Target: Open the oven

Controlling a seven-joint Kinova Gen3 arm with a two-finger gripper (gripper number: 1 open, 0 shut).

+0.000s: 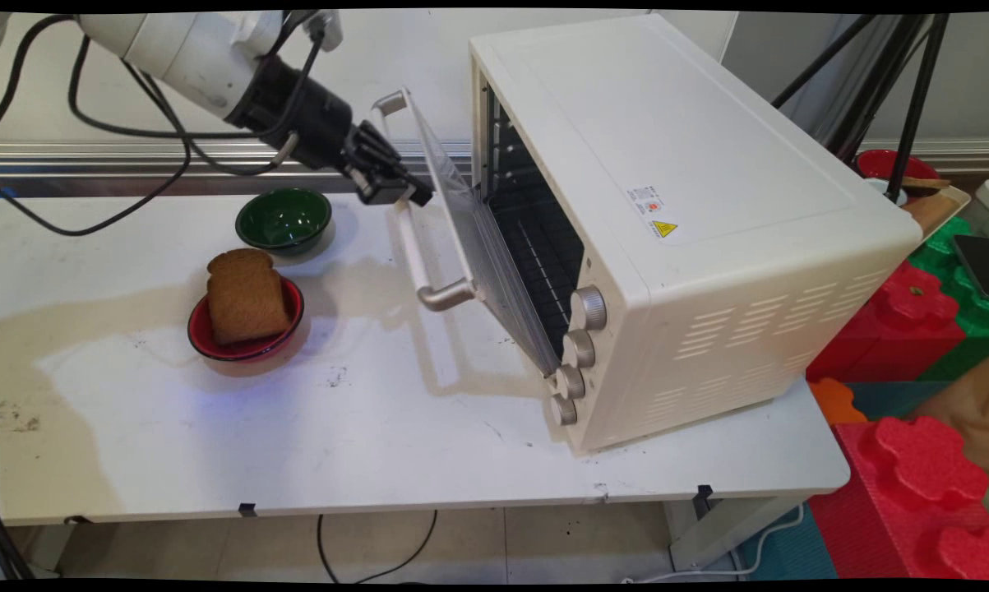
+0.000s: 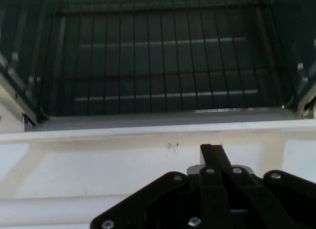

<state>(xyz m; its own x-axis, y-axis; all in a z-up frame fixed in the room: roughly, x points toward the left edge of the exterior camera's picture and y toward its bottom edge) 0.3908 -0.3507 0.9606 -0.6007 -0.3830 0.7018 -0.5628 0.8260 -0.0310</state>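
- While hanging from the upper left, reaching with the black two-finger gripper (image 1: 412, 195) to the hinged glass door (image 1: 461, 238) of the cream-white boxy metal toaster oven (image 1: 708, 205).
- Showing fingers drawn together in the hand view, gripper (image 2: 212, 152) clamping nothing visible between them.
- Appearing to be touching the door's outer face near its top edge, just above the silver bar handle (image 1: 412, 247); not quite certain about actual contact.
- Standing part-open, door tilting outward from the bottom hinge, neither flat nor closed.
- Looking straight at the dark wire rack (image 2: 158, 81) inside the oven, nothing lying on it.
- Sitting well to the gripper's lower left: a brown slice of bread (image 1: 246, 296) leaning in a shallow red bowl (image 1: 243, 349), untouched.
- Sitting just behind that, an empty dark green bowl (image 1: 284, 218), near the arm but apart from it.
- Judging the stage as door work, not bread handling.
- Lining the oven's front right edge, four silver knobs (image 1: 580, 349), clear of the gripper.
- Bearing all of it, the white table (image 1: 379, 427).
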